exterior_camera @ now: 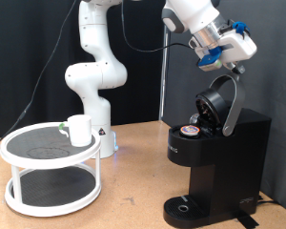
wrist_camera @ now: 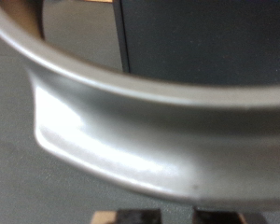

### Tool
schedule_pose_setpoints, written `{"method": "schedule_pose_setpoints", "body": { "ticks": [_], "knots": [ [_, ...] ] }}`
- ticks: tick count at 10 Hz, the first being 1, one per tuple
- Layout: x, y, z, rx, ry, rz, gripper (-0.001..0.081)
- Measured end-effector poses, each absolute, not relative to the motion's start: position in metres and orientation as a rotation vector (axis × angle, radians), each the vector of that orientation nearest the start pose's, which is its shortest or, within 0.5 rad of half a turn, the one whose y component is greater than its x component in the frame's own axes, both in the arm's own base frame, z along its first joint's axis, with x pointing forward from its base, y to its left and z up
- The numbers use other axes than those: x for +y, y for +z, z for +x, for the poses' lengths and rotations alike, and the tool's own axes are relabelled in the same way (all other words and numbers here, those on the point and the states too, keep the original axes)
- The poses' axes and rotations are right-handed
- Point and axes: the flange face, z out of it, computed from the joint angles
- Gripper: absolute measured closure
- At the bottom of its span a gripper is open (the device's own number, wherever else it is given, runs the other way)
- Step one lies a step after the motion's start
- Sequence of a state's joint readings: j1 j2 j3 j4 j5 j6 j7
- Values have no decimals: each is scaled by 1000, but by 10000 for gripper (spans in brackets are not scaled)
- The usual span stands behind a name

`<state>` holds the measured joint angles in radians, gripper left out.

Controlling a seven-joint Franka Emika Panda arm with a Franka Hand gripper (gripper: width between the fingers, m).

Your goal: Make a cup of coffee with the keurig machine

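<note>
The keurig machine (exterior_camera: 219, 157) stands at the exterior view's right with its domed lid (exterior_camera: 216, 100) swung up. A small pod with an orange and blue top sits in the exposed chamber. My gripper (exterior_camera: 234, 63) is at the top end of the lid's silver handle (exterior_camera: 234, 95), right against it. In the wrist view that silver handle (wrist_camera: 149, 131) fills the picture as a curved band, with the black machine body (wrist_camera: 205, 37) behind; my fingertips show at the bottom edge there. The white cup (exterior_camera: 79, 129) stands on a rack far to the left, away from the machine.
The cup rests on the top tier of a white two-tier round rack (exterior_camera: 48, 196) at the exterior view's left. The arm's white base column (exterior_camera: 93, 76) rises behind it. The machine's round drip tray (exterior_camera: 186, 205) has nothing on it. A black cable hangs at the back.
</note>
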<state>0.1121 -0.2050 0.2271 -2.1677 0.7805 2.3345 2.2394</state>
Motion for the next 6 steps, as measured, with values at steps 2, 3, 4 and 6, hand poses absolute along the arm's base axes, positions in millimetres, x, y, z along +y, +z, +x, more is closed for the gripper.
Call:
{"method": "schedule_pose_setpoints", "body": {
  "ticks": [2, 3, 4, 6],
  "knots": [
    [188, 520, 491, 2364, 643, -985, 806],
    [185, 517, 492, 2376, 640, -984, 806],
    [184, 516, 492, 2381, 639, -980, 806],
    [181, 517, 490, 2380, 637, -973, 806]
  ]
}}
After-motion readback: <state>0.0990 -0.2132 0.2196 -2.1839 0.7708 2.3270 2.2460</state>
